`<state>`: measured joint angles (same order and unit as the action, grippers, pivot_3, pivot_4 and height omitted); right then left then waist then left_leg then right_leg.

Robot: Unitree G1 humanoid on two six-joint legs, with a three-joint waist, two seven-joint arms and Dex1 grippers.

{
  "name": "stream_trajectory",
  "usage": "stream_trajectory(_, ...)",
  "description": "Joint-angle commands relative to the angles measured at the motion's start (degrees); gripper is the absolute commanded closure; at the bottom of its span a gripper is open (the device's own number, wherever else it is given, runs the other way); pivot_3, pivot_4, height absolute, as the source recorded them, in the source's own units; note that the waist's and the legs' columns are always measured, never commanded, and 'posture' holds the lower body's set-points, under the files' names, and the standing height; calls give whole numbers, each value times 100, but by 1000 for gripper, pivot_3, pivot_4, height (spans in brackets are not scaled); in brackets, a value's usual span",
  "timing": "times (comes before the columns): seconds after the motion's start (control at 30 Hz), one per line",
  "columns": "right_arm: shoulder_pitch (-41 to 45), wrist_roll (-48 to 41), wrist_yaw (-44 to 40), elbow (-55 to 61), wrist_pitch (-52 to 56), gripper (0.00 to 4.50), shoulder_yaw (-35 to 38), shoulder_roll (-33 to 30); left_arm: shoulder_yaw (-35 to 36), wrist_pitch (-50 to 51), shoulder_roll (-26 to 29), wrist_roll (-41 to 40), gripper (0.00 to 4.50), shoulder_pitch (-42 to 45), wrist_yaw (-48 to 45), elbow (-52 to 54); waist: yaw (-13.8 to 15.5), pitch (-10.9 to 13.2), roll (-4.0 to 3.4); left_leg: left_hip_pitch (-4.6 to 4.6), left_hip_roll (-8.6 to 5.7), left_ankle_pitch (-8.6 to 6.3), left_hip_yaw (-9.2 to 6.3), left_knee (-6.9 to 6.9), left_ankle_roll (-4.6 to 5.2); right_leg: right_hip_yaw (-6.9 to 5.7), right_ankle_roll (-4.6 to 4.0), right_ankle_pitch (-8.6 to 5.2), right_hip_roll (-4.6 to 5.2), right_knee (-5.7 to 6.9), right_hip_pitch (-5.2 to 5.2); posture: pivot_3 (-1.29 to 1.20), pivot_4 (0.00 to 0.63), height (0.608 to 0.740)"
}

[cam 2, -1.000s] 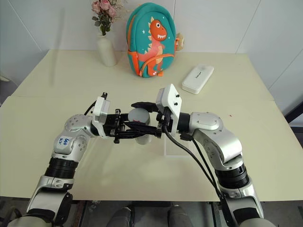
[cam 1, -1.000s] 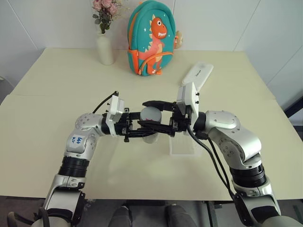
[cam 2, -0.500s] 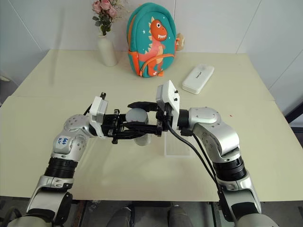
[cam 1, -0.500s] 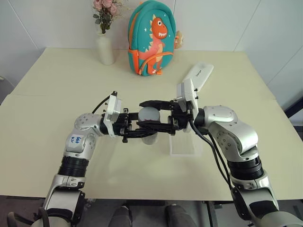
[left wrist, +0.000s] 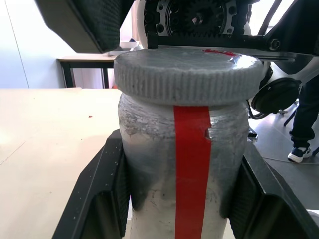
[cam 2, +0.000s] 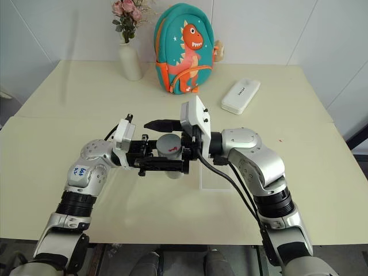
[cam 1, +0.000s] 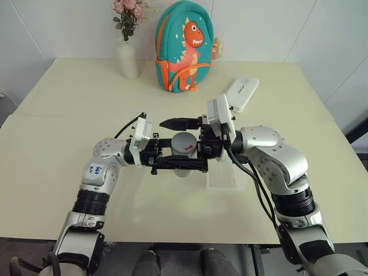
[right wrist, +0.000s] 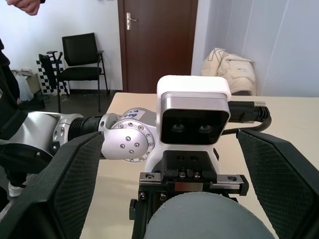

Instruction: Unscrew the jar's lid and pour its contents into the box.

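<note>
Your left gripper (cam 1: 172,161) is clamped tight on the jar (left wrist: 185,164), fingers (left wrist: 102,199) pressed to both sides of the silvery body below the cap, holding it upright above the table (cam 1: 69,138), centre of the scene. The grey ribbed lid (cam 1: 184,143) sits on the jar, seemingly level; from here you cannot tell how far it is unscrewed. Your right gripper (cam 1: 187,144), reaching in from the right, stands wide open astride the lid, one finger (cam 1: 177,123) beyond it and one on the near side, neither touching it, nothing held. The clear plastic box (cam 1: 221,179) lies on the table just right of the jar, under your right forearm; no contents visible in it. Step in hand, as I read it: unscrewing, caught between turns with the right fingers let go for a fresh bite. Next move calls for closing squarely on the lid's rim, then a twist while the left holds the body from spinning. Versus a second ago: the right fingers were shut across the lid and have since spread fully; the left's grip on the jar is unchanged and the jar sits in the same spot. Beyond: flower vase (cam 1: 127,57), dinosaur backpack (cam 1: 183,49), white case (cam 1: 240,94).
</note>
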<state>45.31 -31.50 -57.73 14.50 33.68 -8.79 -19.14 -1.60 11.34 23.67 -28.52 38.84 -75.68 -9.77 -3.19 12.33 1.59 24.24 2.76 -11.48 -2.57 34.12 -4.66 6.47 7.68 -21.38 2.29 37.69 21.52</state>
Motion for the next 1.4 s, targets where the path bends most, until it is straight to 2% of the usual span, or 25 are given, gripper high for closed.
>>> stream_trajectory(0.03, 162, 16, 111, 149, -87, 23, -21, 13, -95, -110, -43, 50, 2454, 164, -40, 90, 0, 0, 0, 0, 0, 0, 0, 0, 0, 0, 0, 0, 0, 0, 0, 0, 150, 740)
stream_trajectory(0.7, 211, 642, 285, -592, -517, 23, 26, -116, -11, -64, -57, -47, 2454, -11, -27, 451, -2, 0, 0, 0, 0, 0, 0, 0, 0, 0, 0, 0, 0, 0, 0, 0, 150, 740)
stream_trajectory(1.4, -201, 36, 501, 429, 259, 23, 604, -1116, 199, -77, 183, -69, 2454, -381, 100, 558, 4, 0, 0, 0, 0, 0, 0, 1, 0, 1, 0, 0, 0, 1, 0, 0, 150, 740)
